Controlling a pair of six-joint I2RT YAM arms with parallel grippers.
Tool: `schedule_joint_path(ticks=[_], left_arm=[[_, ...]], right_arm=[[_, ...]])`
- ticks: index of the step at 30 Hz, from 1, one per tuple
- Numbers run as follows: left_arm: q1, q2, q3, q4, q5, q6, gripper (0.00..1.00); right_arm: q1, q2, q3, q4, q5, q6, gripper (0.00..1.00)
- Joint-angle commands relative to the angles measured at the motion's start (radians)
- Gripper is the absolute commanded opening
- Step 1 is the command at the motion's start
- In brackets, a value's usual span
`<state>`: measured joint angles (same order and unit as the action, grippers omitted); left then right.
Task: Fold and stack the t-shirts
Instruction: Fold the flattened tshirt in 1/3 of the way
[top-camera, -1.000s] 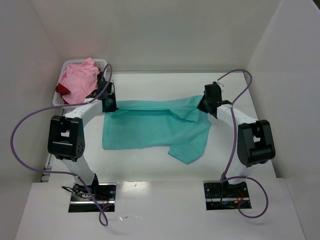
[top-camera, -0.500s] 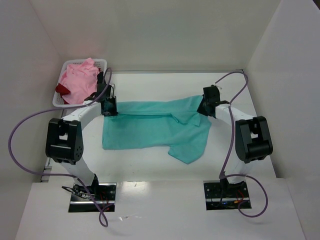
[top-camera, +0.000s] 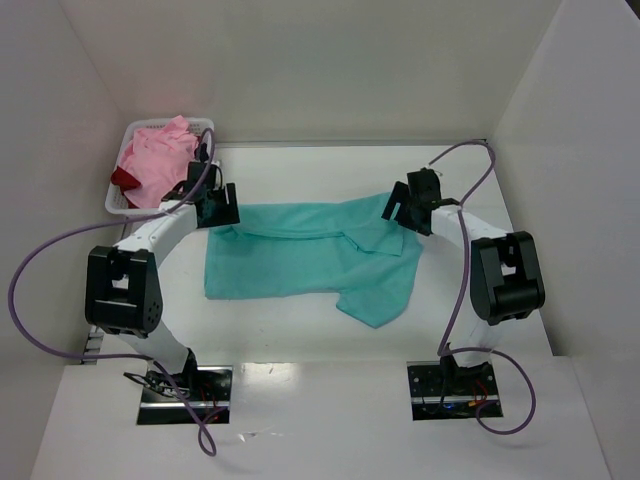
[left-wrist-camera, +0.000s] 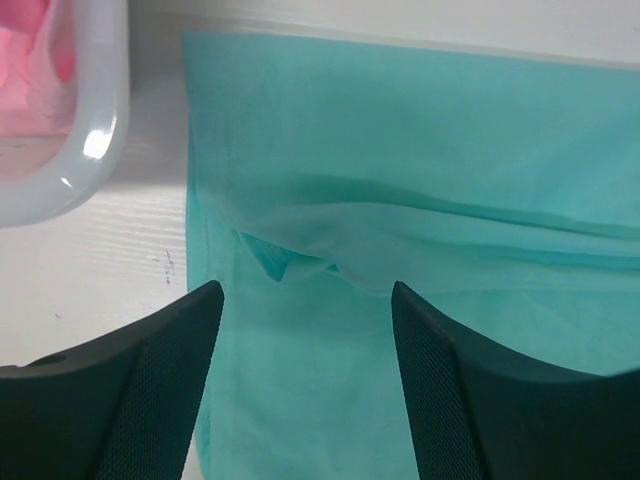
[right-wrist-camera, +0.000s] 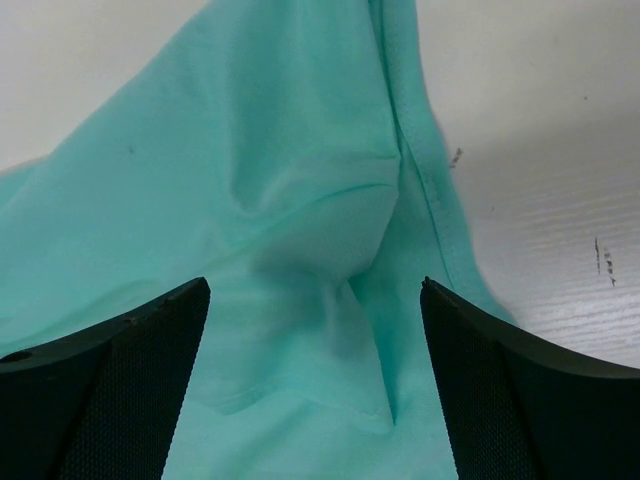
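Note:
The teal t-shirt (top-camera: 310, 258) lies spread on the table with its far edge folded over in a loose ridge. My left gripper (top-camera: 220, 206) hovers open over its far left corner, and my right gripper (top-camera: 400, 210) hovers open over the bunched far right corner. In the left wrist view the left gripper (left-wrist-camera: 305, 290) has teal cloth (left-wrist-camera: 400, 180) lying below its parted jaws, not gripped. The right gripper (right-wrist-camera: 315, 285) likewise stands wide above a fold of the shirt (right-wrist-camera: 300, 190). The pink t-shirt (top-camera: 160, 160) and the dark red t-shirt (top-camera: 122, 180) sit in the basket.
The white lattice basket (top-camera: 113, 204) stands at the far left, its rounded corner (left-wrist-camera: 95, 150) just left of the teal shirt. White walls close in the back and both sides. Bare table lies behind the shirt and in front of it.
Both grippers went from shut on the teal shirt's far corners to open, letting it go. The far edge has settled on the table and the left gripper has risen slightly and the right has sunk slightly.

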<state>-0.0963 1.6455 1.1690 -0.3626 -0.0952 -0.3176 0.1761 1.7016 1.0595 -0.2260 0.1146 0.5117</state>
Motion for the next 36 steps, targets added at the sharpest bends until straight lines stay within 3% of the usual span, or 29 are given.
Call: schedule_joint_path(ticks=[1,2,11,15,23,26,29,36], left_arm=[[0.013,0.011,0.043,0.005,-0.026,-0.060,0.76],[0.024,0.020,0.043,0.005,-0.037,-0.075,0.70],[0.070,0.129,0.054,0.070,-0.058,-0.196,0.45],[0.070,0.183,0.077,0.089,-0.058,-0.196,0.46],[0.079,0.267,0.175,0.119,-0.047,-0.196,0.59],[0.079,0.295,0.207,0.119,-0.047,-0.187,0.59],[0.089,0.313,0.225,0.128,-0.047,-0.178,0.53],[0.089,0.313,0.222,0.129,-0.058,-0.178,0.46]], right_arm=[[-0.009,-0.046,0.065,0.022,-0.030,0.002,0.92],[-0.009,-0.046,0.079,0.022,-0.030,0.002,0.93],[-0.009,0.087,0.206,0.056,-0.021,-0.021,0.95],[-0.009,0.157,0.261,0.056,-0.021,-0.030,0.95],[-0.009,0.236,0.321,0.033,0.060,-0.050,0.92],[-0.018,0.263,0.321,0.020,0.100,-0.050,0.86],[-0.029,0.300,0.339,0.020,0.100,-0.050,0.77],[-0.038,0.345,0.421,-0.021,0.103,-0.059,0.76]])
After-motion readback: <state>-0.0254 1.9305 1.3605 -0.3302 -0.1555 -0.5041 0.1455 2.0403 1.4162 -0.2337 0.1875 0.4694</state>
